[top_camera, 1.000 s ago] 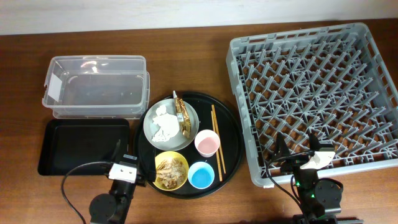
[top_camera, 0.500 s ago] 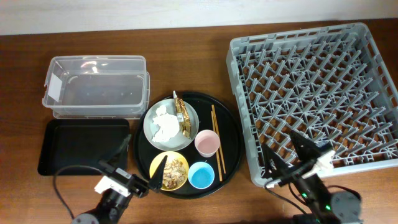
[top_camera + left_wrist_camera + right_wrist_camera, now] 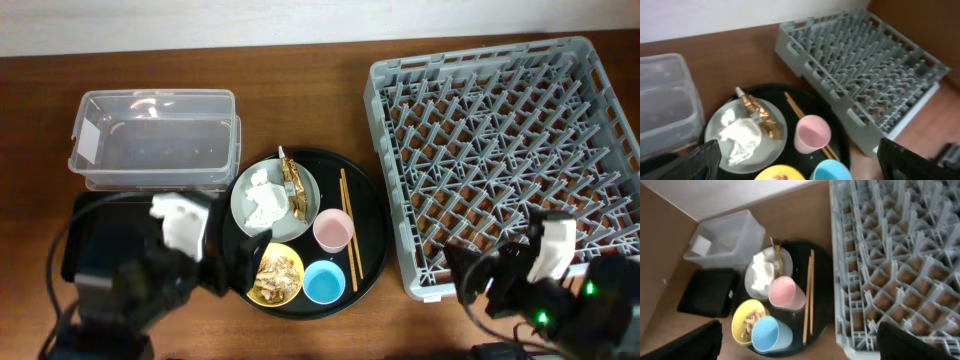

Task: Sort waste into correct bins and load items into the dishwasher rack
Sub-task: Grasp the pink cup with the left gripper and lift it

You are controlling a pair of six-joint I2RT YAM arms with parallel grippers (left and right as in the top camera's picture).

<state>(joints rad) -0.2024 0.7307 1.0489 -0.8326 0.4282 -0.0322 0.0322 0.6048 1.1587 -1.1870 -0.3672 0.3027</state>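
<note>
My left gripper (image 3: 230,262) stands wide and holds nothing; my right gripper (image 3: 485,280) is spread just as wide, also empty.

From overhead, the left one hangs over the left edge of the round tray (image 3: 372,230), just beside the bowl (image 3: 290,292); its arm covers much of the black bin (image 3: 92,208); the tub (image 3: 155,140) lies just behind that bin, nothing in it. The right one hangs at the near wall of the rack (image 3: 385,150), just inside it. On the round tray sit the plate (image 3: 240,212) with the tissue (image 3: 265,200) and the wrapper (image 3: 293,185) on it, the bowl with the scraps (image 3: 275,272) in it, the pink cup (image 3: 333,230), the blue cup (image 3: 323,283) and the chopsticks (image 3: 347,215); the chopsticks lie side by side just right of the pink cup; the rack's pegs hold nothing.

In the left wrist view, my left fingers (image 3: 705,161) sit at the two lower corners, far apart; between them I see the plate, the pink cup and the rims of the bowl and the blue cup; the rack is beyond on the right.

In the right wrist view, my right fingers (image 3: 912,342) are likewise at the corners, blurred; the rack fills the right side; the round tray with its load lies left of it, the tub and the black bin beyond.
</note>
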